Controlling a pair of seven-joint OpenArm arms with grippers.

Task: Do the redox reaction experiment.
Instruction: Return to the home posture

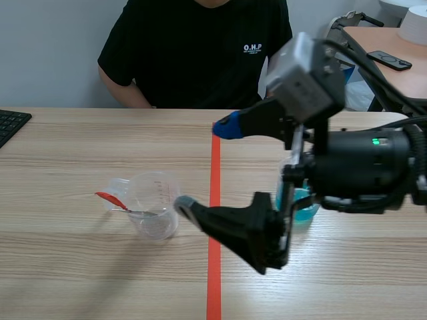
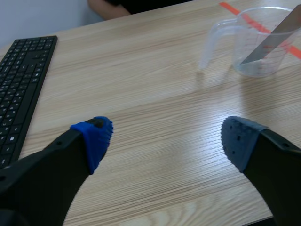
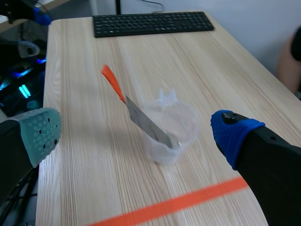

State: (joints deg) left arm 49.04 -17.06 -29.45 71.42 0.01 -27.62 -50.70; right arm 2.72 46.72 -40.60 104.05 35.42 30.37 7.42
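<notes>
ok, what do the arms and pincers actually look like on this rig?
Right arm: black cylindrical body with a small green light, black cables looping over it and a silver-grey box on the wrist. Right pincer: two thick black fingers, one with a blue dotted pad, one grey-green. Left pincer: same black fingers, one blue pad, one grey-blue.

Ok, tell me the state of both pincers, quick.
Left pincer: open, holding nothing.
Right pincer: open, holding nothing.
</notes>
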